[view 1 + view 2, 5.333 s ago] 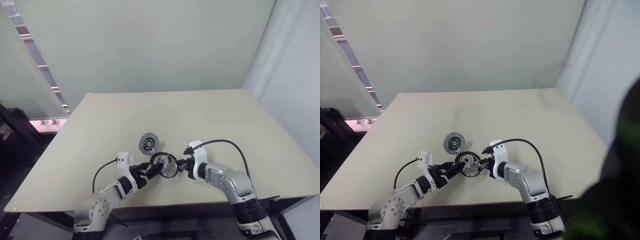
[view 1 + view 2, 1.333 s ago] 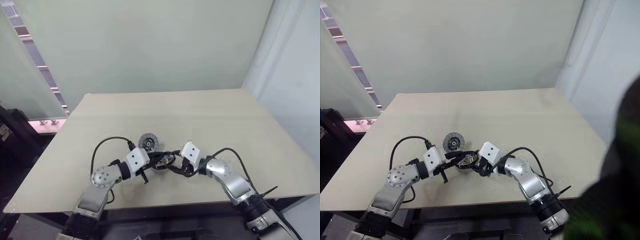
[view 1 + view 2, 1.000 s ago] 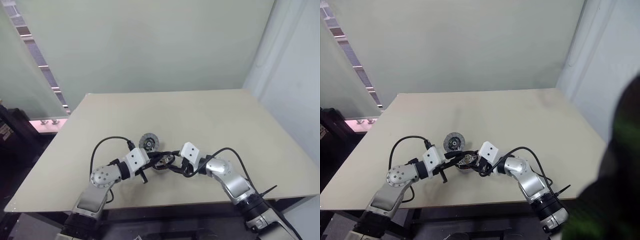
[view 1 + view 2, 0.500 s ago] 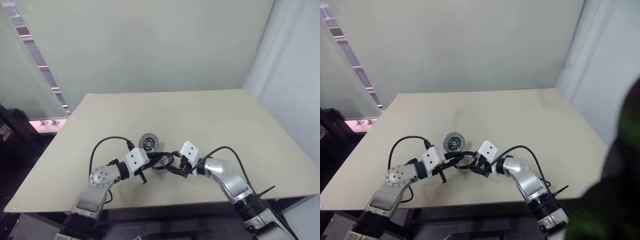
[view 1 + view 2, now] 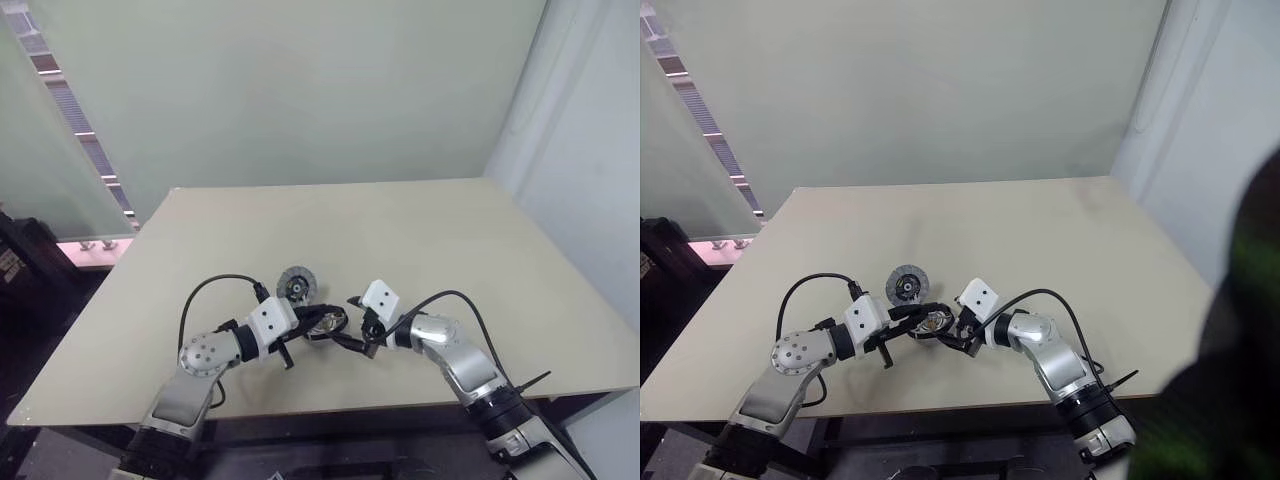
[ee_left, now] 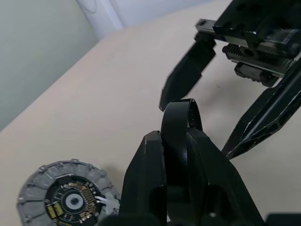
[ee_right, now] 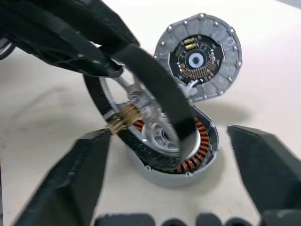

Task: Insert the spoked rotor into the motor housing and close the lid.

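- Two arms meet near the front middle of the pale beige desk in the left eye view. The left gripper reaches in from the left and the right gripper from the right, tips close together. Just behind them the dull grey disc with a dark centre lies flat on the desk.
- Right eye view, same scene: the shiny silver spoked rotor shows as a small bright spot between the two grippers, with the grey disc just beyond it.
- Left wrist view: the left fingers are clenched on a thin black ring standing on edge between them, which looks like the rim of the rotor. The grey disc, with copper-coloured parts round its pale hub, lies beside them on the desk. The right gripper's two black fingers hang opposite, spread apart, with nothing between them.
- Right wrist view: the right fingers stand wide apart, released, either side of the small round motor housing with reddish-copper windings, which sits on the desk. The spoked rotor, black rimmed with a brass pinion on its hub, is tilted over the housing, its lower edge inside it, gripped at the rim by the left fingers. The grey disc rests just behind the housing.
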